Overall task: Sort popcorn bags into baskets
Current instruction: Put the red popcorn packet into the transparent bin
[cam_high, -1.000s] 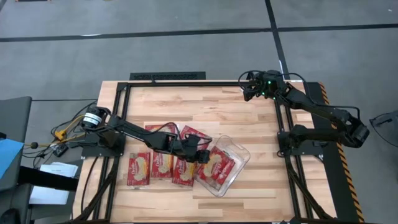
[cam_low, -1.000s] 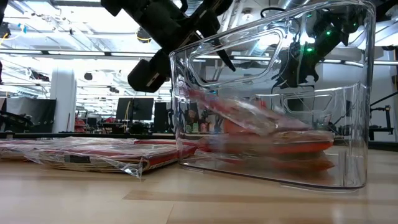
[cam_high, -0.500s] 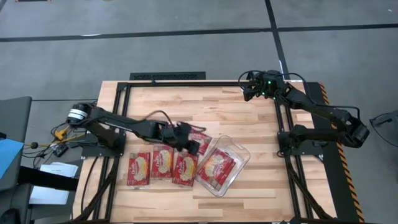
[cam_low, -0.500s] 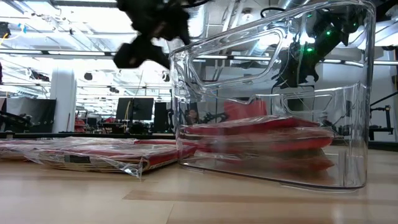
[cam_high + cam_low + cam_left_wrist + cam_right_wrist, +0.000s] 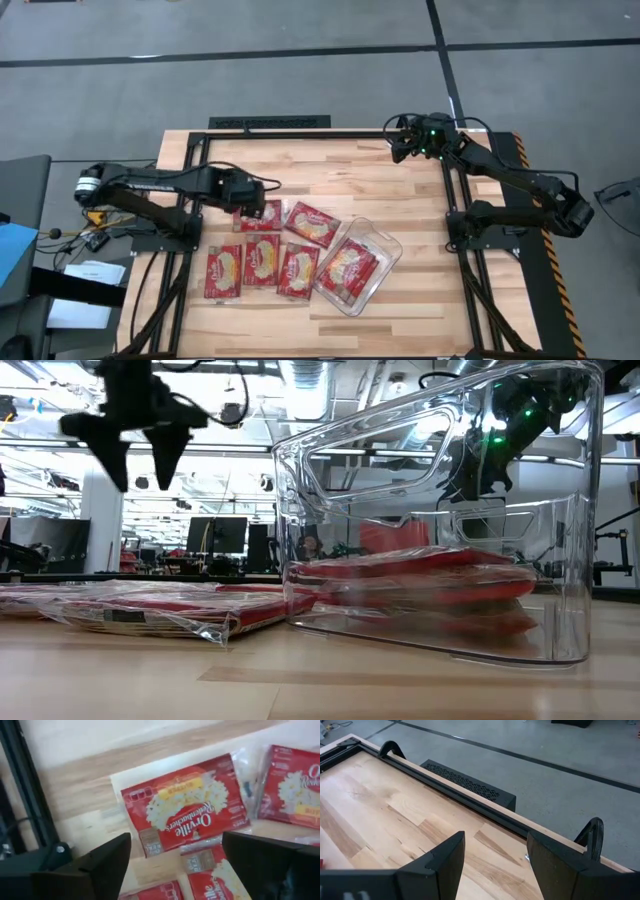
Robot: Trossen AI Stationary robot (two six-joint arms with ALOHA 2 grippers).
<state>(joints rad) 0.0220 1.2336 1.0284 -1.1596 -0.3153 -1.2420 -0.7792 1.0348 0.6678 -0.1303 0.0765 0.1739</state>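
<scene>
In the clear basket [image 5: 375,262] a few popcorn bags [image 5: 348,270] already lie, five loose bags [image 5: 266,244] left on the table, left gripper [image 5: 247,203] spread open empty above them, right gripper [image 5: 403,147] parked open.

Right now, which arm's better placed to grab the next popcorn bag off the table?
Left. The left gripper hangs open right above the loose popcorn bags beside the tub, with one packet directly under it. The right gripper sits open at the far corner of the table, away from every bag.
</scene>
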